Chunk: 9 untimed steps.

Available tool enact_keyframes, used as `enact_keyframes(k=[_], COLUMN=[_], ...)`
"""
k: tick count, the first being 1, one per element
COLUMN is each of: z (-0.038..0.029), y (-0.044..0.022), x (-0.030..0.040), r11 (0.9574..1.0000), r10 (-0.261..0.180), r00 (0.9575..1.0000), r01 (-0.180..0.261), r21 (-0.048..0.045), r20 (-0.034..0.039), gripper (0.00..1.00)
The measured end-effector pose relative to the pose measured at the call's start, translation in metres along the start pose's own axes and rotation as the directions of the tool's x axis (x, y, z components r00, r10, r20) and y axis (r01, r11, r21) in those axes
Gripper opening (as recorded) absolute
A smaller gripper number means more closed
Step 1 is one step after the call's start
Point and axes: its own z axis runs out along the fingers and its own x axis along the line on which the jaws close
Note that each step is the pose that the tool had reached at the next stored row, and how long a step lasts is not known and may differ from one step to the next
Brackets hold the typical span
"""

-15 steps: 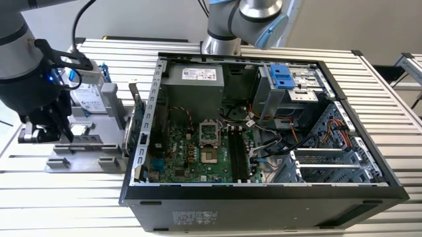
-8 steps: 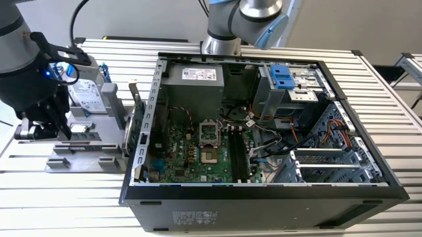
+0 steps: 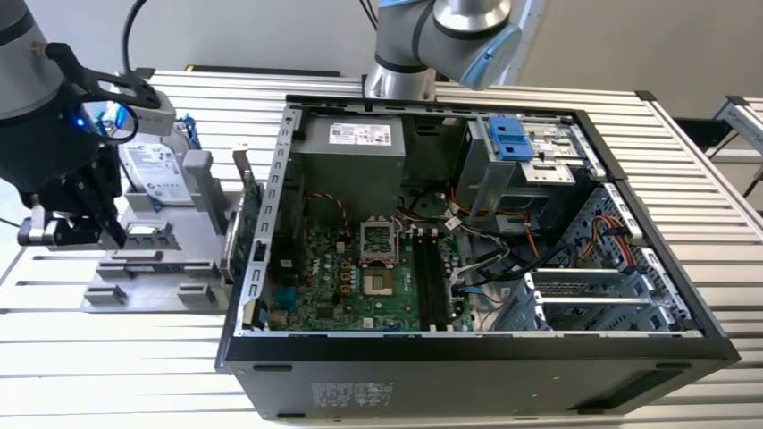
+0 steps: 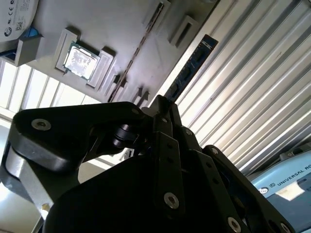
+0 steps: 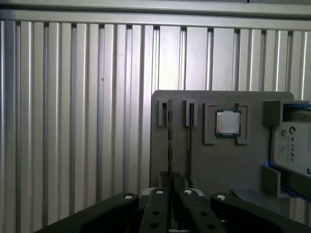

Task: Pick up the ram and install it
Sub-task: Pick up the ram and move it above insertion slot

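Slats of the tabletop [image 5: 73,121] border the grey holder [image 5: 252,160] at centre right of the first wrist view. The hand [image 5: 170,182], fingers drawn almost together, pinches the ram [image 5: 169,141], which runs edge-on from lower centre along the holder's left slot.

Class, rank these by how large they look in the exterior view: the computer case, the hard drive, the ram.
1. computer case
2. hard drive
3. ram, seen from its broad side
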Motion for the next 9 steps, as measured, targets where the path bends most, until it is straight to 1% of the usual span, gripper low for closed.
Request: enact_keyframes(k=[9], z=[-0.0108], y=[0.0004], x=[-0.0002], r11=[1.0000], r10=[0.000], r00=[1.0000], r01=[0.000], r21=[0.0003], r20=[0.0001], gripper=[0.00])
